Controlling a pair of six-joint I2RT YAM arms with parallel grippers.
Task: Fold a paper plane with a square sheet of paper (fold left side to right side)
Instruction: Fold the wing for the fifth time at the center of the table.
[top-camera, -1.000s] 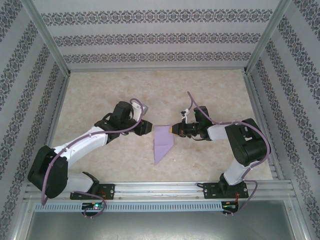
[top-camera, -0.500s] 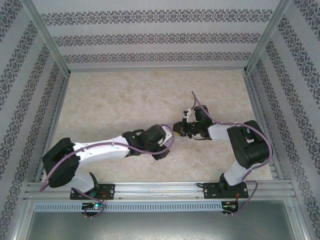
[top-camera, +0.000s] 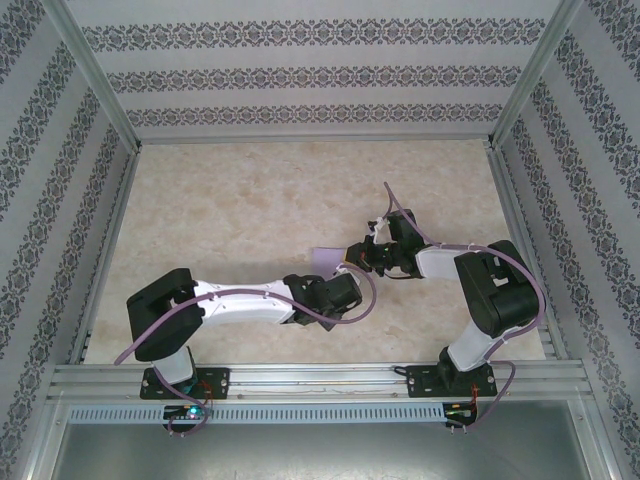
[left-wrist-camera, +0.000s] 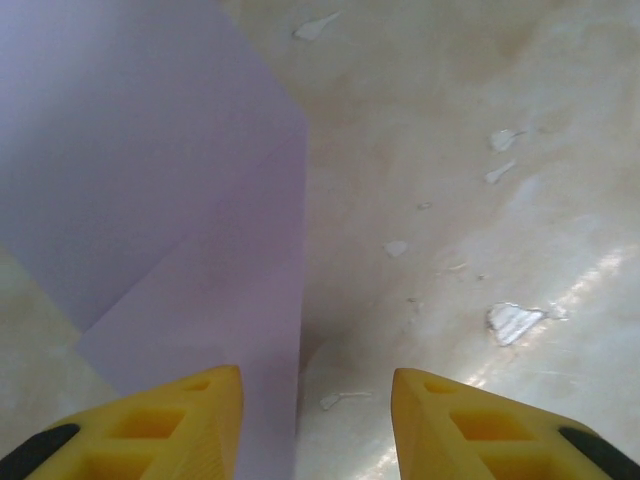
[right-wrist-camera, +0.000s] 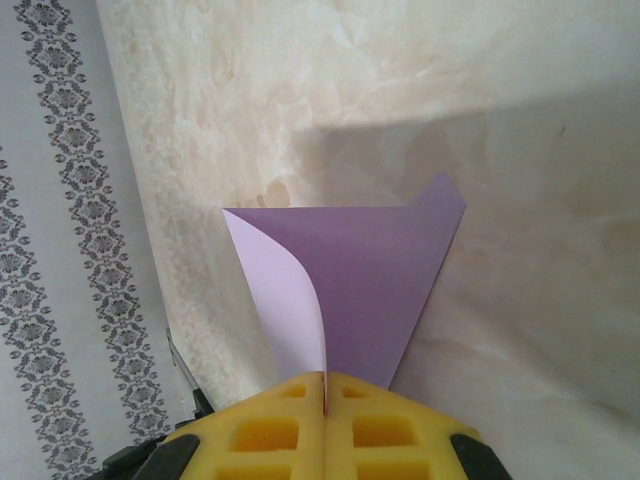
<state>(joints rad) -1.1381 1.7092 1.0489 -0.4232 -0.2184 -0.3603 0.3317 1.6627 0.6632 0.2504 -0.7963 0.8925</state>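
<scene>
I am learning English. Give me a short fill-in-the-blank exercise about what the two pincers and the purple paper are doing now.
1. The right pincer is ____ on the paper.
2. The left pincer is ____ and holds nothing.
3. One side of the paper curls up next to the ____ pincer.

Missing words: shut; open; right.

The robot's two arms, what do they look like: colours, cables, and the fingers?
Both the left arm and the right arm have white link shells with bulky black joint housings. A pale purple cable loops along each. The left gripper and right gripper have blunt yellow fingers with moulded square pockets, black behind them.
</scene>
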